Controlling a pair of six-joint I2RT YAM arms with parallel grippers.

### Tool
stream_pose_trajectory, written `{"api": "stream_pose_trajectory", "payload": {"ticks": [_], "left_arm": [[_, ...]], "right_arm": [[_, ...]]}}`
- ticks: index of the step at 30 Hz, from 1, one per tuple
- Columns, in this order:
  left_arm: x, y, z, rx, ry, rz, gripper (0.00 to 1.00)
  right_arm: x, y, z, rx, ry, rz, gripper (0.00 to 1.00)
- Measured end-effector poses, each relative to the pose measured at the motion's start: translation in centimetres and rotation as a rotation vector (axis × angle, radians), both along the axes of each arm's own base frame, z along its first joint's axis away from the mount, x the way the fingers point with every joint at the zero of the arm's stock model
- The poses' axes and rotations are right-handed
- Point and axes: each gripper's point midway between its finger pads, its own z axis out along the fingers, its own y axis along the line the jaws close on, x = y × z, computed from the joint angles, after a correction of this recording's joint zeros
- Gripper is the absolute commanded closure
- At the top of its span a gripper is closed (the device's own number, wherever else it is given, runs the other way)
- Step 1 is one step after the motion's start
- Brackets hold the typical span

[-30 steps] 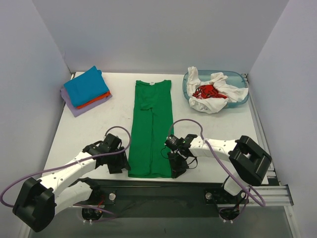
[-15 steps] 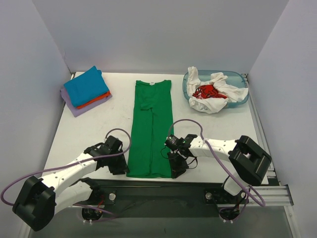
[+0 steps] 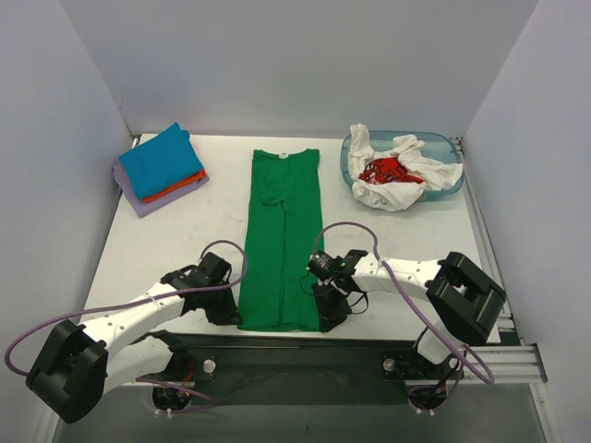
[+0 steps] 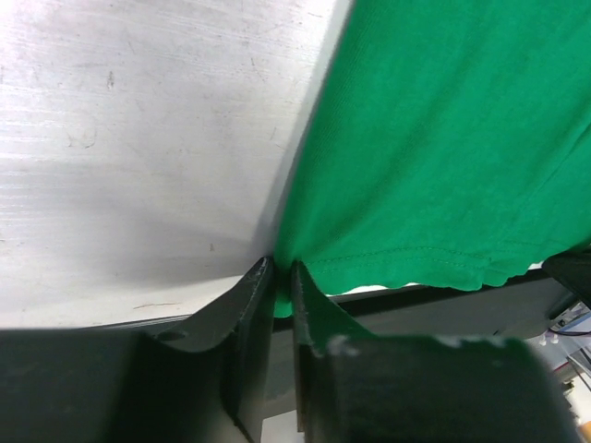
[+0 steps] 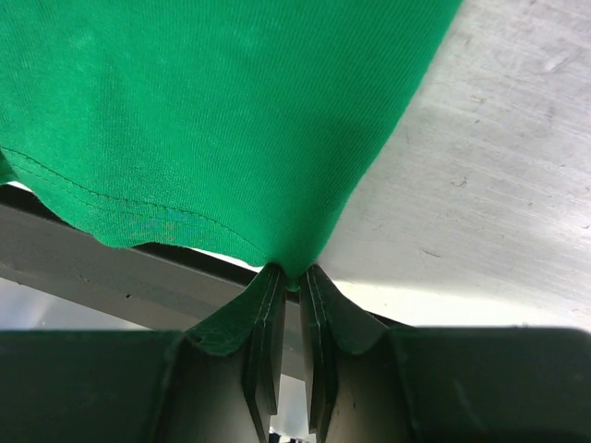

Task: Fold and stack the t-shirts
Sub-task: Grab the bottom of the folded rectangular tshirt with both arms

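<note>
Clamping the near-left hem corner of the green shirt (image 3: 282, 240) with the left end effector (image 4: 282, 272), fingers (image 4: 245, 305) closing on a small pinch of cloth, a thin gap showing between them. Clamping the near-right corner the same way with the right end effector (image 5: 288, 277), its fingers (image 5: 268, 314) closed tight on the stitched hem. Holding both corners right at the near edge of the tabletop (image 3: 185, 240), the hem running between the two end effectors in a slightly wavy line and hanging a little past the edge in the wrist views. Showing the shirt stretching straight ahead from both end effectors as a long narrow strip, lying flat, collar at the far end.

Seeing, far ahead of the left end effector and off to its left, a stack in the back corner: blue shirt (image 3: 162, 159) on top, orange shirt (image 3: 180, 187) peeking out beneath it, lavender shirt (image 3: 138, 201) at the bottom. Seeing, far ahead of the right end effector and off to its right, the tub (image 3: 452, 175) holding a crumpled white shirt (image 3: 406, 152) with a bunched red shirt (image 3: 383, 171) nested in it, white cloth spilling over the near rim. Touching neither the stack nor the tub with either end effector, both well apart from them.
</note>
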Motion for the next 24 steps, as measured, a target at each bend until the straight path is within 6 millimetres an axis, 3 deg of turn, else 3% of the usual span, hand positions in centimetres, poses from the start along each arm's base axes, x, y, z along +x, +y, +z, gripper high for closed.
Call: {"api": "stream_pose_trajectory", "payload": {"ticks": [4,6,8,24], "left_arm": [[-0.04,0.03,-0.05,0.005,0.008,0.002,0.92],[-0.04,0.01,-0.04,0.004,0.008,0.0,1.0],[-0.06,-0.03,-0.03,0.003,0.008,-0.004,1.0],[-0.81,0.56,0.78,0.037,0.018,-0.022,1.0]], "right_arm": [[-0.02,0.01,0.0,0.001,0.001,0.001,0.89],[-0.06,0.0,-0.04,0.0,0.004,0.002,0.95],[-0.11,0.02,-0.06,0.001,0.007,0.005,1.0],[-0.67,-0.7,0.83,-0.01,0.017,0.011,1.0]]}}
